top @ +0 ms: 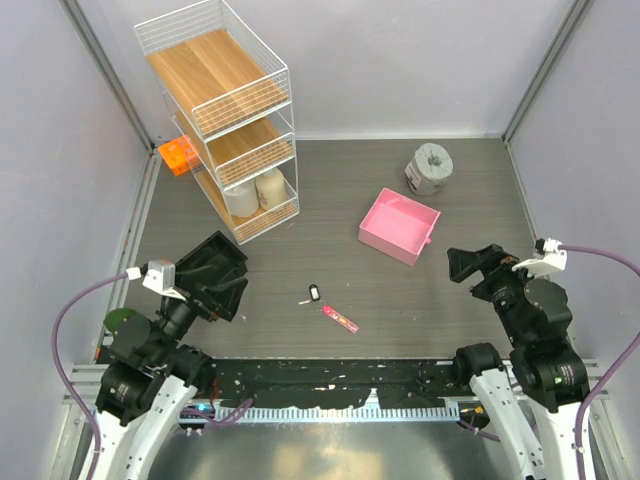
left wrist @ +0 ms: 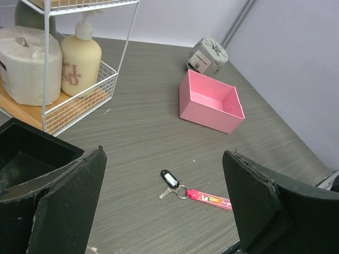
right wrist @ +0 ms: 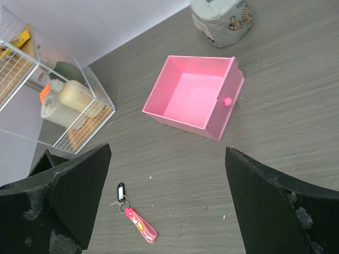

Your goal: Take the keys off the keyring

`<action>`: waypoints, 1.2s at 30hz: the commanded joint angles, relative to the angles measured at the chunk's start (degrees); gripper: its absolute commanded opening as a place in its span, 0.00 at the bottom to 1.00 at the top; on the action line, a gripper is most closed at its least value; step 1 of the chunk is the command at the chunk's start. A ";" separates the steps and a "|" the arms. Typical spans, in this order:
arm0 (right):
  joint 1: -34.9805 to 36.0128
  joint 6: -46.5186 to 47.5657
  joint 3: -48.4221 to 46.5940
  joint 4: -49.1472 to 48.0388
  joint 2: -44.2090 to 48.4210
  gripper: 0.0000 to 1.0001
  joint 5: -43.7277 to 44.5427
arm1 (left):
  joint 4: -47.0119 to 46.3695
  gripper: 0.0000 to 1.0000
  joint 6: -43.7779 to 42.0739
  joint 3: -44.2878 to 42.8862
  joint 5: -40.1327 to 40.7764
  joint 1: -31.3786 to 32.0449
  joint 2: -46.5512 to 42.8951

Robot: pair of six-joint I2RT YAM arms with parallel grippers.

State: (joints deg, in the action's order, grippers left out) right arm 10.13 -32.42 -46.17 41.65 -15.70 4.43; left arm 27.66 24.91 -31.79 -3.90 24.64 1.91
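The left pincer (top: 238,282) hangs with its fingers wide apart and nothing between them, aimed inward from the left side of the desk. The right pincer (top: 455,266) is likewise spread and empty, over toward the right edge.

Between them, about midway along the near edge and lying flat on the desk, is the bunch. The black-headed keys (top: 315,293) are at the end toward the far left, joined to the pink-red keyring (top: 340,319), whose strip trails toward the near right. The long axis therefore runs on a slant, key end pointing at the left pincer and strip end toward the near right.

The left pincer looks clearly nearer. It would probably suit the keys, leaving the right to pin the strip.
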 commanded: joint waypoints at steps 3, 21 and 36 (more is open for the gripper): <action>-0.02 0.67 -0.41 2.22 3.13 0.95 7.26 | 5.20 0.99 1.99 -0.02 2.93 0.05 -1.21; 6.64 11.68 3.81 -7.36 -12.24 0.96 -11.13 | 1.44 0.99 1.72 1.29 -1.37 0.05 6.79; 55.69 5.36 -4.53 -15.01 -50.35 0.95 24.04 | 2.40 0.99 2.96 4.02 3.11 0.05 5.65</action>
State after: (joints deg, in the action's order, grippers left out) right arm 61.01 -24.56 -45.98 31.22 -58.78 18.39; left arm 30.76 27.05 -27.79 -2.87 24.64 8.23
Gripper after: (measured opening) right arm 0.979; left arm 0.991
